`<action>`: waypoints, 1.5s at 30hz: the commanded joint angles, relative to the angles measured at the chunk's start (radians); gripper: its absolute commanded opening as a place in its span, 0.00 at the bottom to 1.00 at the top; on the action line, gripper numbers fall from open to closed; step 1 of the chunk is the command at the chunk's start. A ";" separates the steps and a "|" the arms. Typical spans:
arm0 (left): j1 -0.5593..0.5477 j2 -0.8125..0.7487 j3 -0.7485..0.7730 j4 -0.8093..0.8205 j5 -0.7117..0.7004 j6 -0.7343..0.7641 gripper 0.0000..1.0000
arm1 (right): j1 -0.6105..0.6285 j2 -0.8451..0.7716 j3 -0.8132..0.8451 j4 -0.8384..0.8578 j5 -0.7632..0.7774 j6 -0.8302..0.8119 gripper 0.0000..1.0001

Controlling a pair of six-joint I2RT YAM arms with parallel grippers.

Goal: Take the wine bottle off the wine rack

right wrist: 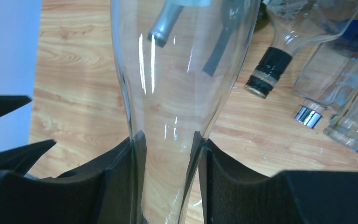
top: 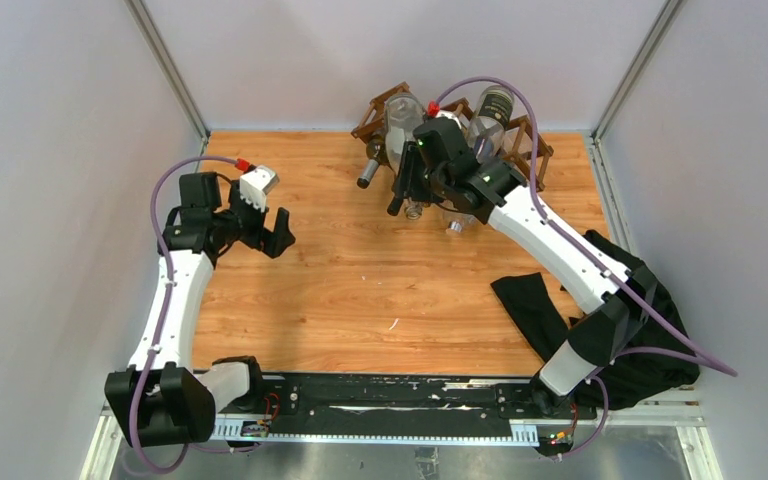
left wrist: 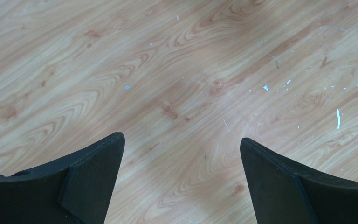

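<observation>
The dark brown wooden wine rack (top: 372,118) stands at the table's back edge with several bottles lying in it. My right gripper (top: 405,190) is at the rack's front. In the right wrist view the right gripper (right wrist: 168,163) is shut on the narrow neck of a clear glass wine bottle (right wrist: 182,60), whose body widens away from the fingers (right wrist: 121,172). In the top view the arm hides only part of this bottle. My left gripper (top: 270,228) hangs open and empty over bare wood at the left, also shown in the left wrist view (left wrist: 182,158).
Other bottles lie beside the held one: one with a black and gold neck (right wrist: 266,73), one with a silver cap (right wrist: 306,116), a dark bottle (top: 495,105) in the rack. A black cloth (top: 532,300) lies at the right under the right arm.
</observation>
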 commanded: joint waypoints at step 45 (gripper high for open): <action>-0.128 -0.332 -0.175 -0.148 0.224 0.857 1.00 | 0.207 0.299 0.351 -0.230 -0.689 -0.218 0.00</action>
